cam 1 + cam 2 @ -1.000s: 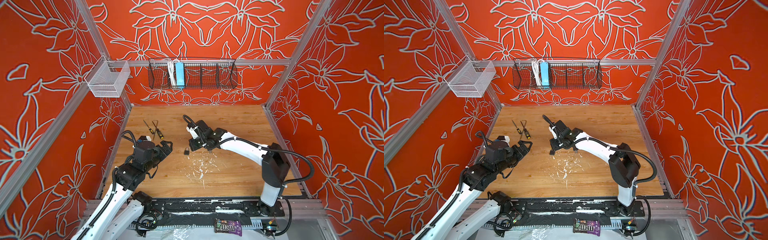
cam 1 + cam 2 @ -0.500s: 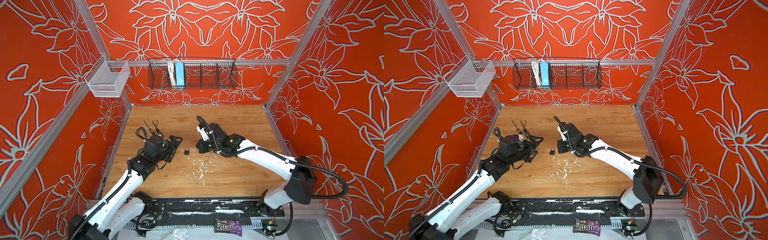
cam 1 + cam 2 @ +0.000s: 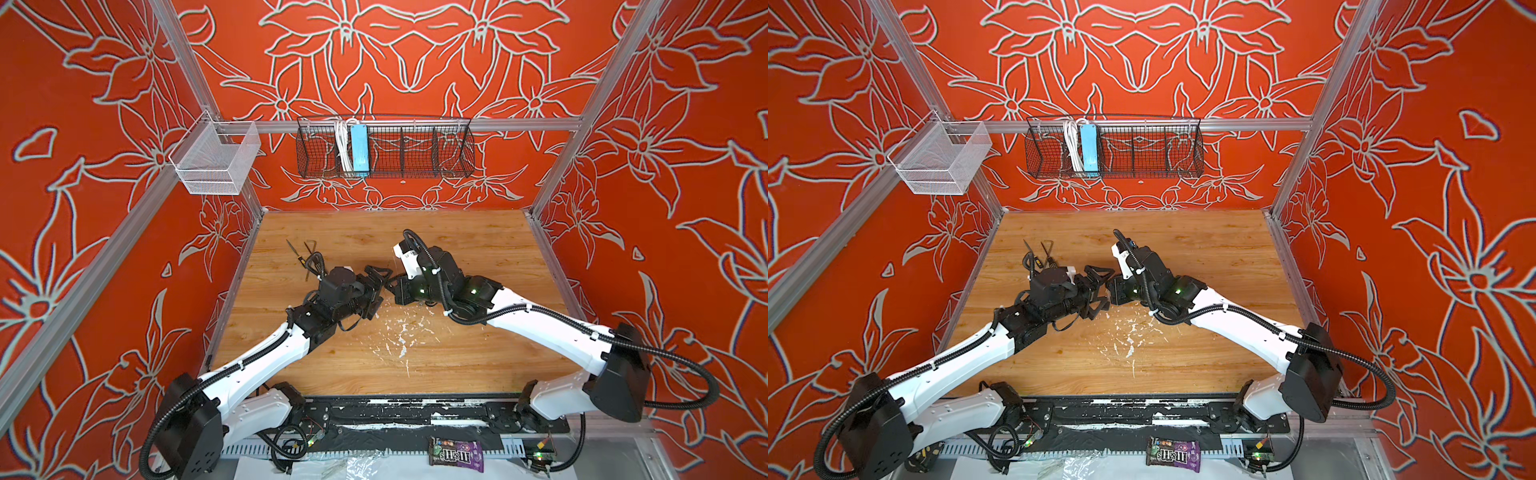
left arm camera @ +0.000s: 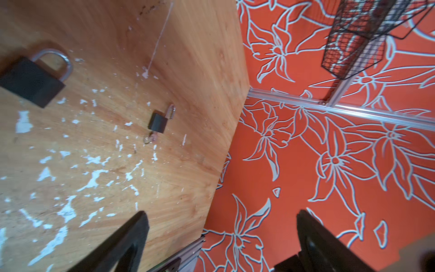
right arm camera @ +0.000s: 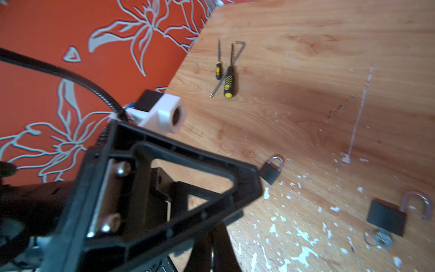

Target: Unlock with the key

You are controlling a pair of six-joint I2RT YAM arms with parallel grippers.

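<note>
Padlock, small and black with its shackle closed, lies flat on the scuffed surface near a second padlock whose shackle is open, with the key at its base. Since a second ago the left arm has swung to the centre of both top views and hides it there. The left tool gapes wide and the right tool is pinched closed.
</note>
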